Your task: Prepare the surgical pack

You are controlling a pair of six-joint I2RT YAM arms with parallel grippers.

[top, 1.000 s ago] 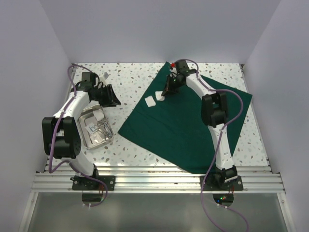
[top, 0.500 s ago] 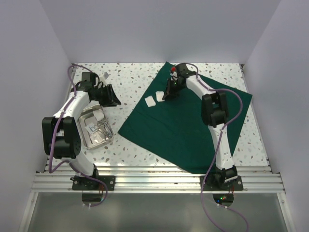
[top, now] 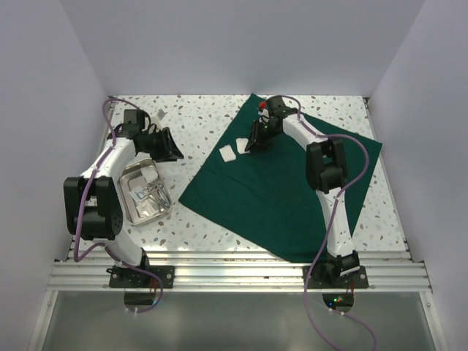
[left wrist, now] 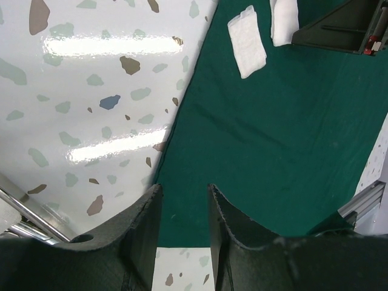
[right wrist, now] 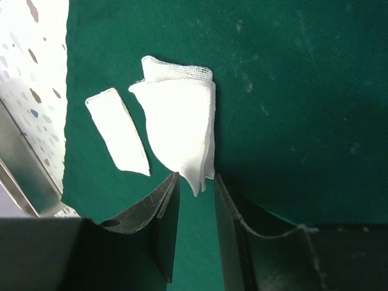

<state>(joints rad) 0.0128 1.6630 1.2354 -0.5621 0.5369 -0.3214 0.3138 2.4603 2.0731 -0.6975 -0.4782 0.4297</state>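
Plain, pale walls close in on three sides: back wall (top: 234, 44), left wall (top: 36, 117), right wall (top: 431, 117). Down below sits a white speckled counter (top: 205, 110) (terrazzo-look, glossy), and it's catching bright light streaks (left wrist: 109, 45) from overhead. Aluminium rails (top: 241, 272) run along its near edge.

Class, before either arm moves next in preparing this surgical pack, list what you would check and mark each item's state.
1. Green cloth spread flat: ok.
2. Both gauze pieces on the cloth: ok.
3. Right gripper clear of the folded gauze: not ok, its tip lies between the fingers.
4. Left gripper empty, fingers apart: ok.
5. Steel tray on the cloth: not ok, it sits on the table beside it.
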